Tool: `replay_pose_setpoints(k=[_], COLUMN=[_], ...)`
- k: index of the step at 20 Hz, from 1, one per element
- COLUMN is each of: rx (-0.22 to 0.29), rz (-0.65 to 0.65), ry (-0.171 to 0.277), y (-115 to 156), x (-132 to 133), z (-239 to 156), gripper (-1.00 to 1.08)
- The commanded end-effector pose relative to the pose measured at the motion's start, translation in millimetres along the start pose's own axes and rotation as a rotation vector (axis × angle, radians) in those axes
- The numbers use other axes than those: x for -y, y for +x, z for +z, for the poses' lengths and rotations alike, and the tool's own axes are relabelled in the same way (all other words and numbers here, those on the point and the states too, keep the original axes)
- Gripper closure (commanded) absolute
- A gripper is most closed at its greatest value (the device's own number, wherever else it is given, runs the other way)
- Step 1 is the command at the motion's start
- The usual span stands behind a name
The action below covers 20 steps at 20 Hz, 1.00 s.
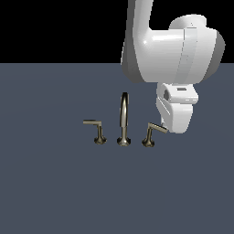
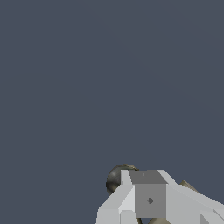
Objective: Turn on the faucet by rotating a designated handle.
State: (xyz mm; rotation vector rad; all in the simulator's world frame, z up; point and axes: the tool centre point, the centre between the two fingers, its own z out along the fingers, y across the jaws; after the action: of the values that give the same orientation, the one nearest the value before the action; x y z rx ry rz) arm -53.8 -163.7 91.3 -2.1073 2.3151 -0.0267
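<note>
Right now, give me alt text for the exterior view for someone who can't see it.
A white robot arm's hand meets the tip of the handle on the exterior view's right of a small metal faucet. A mirror-twin lever stands opposite, on a plain dark grey surface.

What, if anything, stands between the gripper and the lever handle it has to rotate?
Nothing visible does. In the exterior view the gripper is already right at the tip of the handle on that view's right, with no object between them. The spout and the other lever stand off to the left. Whether the jaws touch the arm cannot be told.
</note>
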Motion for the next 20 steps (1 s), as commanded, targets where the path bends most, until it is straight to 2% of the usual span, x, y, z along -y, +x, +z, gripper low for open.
replay_pose_setpoints(k=[1, 4, 6, 17, 18, 19, 20], rx=[0.003, 0.003, 0.001, 0.003, 0.003, -0.001, -0.001], rz=[0.002, 0.004, 0.007, 0.005, 0.005, 0.03, 0.028], ry=[-0.018, -0.019, -0.008, -0.019, -0.019, -0.015, -0.016], y=[-2.2, -3.2, 0.4, -39.0, -39.0, -22.2, -28.4], x=[-17.3, -28.4, -20.0, -49.2, -49.2, -47.1, -46.1], z=[-0.1, -0.4, -0.2, -1.0, -1.0, -0.8, -0.8], gripper=[1.08, 1.08, 1.08, 1.08, 1.08, 1.08, 1.08])
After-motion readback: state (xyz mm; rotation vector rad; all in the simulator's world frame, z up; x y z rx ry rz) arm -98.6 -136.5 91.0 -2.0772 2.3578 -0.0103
